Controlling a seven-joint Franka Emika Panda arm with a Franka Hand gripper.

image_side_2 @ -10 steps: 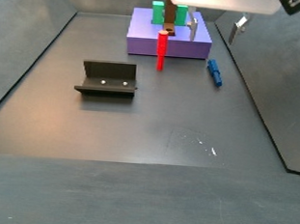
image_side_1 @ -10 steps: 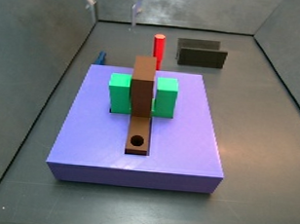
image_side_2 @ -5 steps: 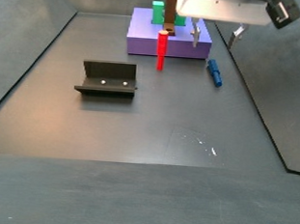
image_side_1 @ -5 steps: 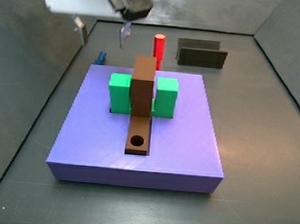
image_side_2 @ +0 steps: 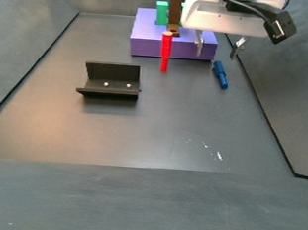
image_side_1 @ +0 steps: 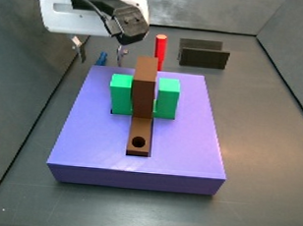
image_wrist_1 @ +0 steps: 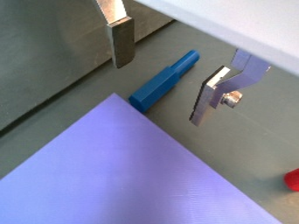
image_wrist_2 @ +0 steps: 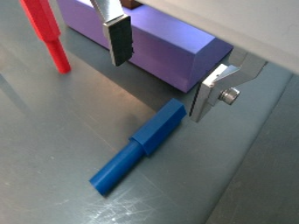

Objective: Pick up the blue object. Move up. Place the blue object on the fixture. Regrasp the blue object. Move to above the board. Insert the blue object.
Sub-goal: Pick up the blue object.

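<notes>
Two silver fingers (image_wrist_2: 117, 39) of the gripper (image_wrist_2: 163, 66) are spread, nothing between them. We see the slim blue cylindrical peg (image_wrist_2: 140, 148) lying flat on the dark floor just beside the thick lavender slab board (image_wrist_2: 163, 39), below the gap between the fingers. In a side view the gripper (image_side_1: 100, 54) hides little of the peg. The red upright peg (image_side_2: 166, 50) stands near.
</notes>
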